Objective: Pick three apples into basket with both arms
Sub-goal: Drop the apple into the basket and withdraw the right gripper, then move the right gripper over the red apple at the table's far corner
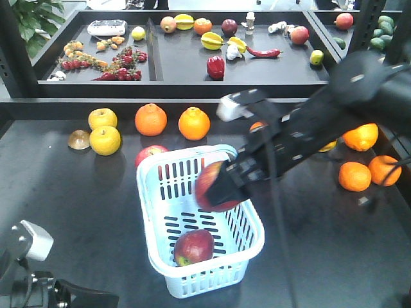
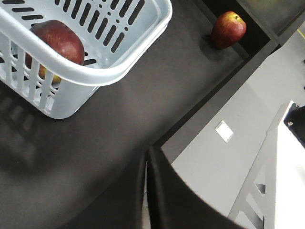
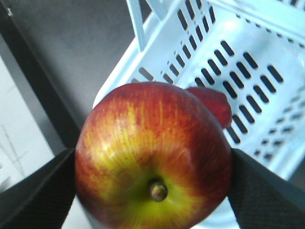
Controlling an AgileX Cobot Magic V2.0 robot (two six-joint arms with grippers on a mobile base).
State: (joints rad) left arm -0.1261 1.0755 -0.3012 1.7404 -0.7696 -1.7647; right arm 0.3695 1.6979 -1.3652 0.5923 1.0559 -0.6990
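Apple 2 sits pinched in the right gripper over the basket, apple 1 already lying below it, apple 3 left on the table behind, left gripper pressed together, idle

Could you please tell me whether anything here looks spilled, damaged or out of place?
Nothing stands out. The pale blue plastic basket sits upright with one dark red apple inside; the right gripper holds a second apple above it, and a third apple rests behind.
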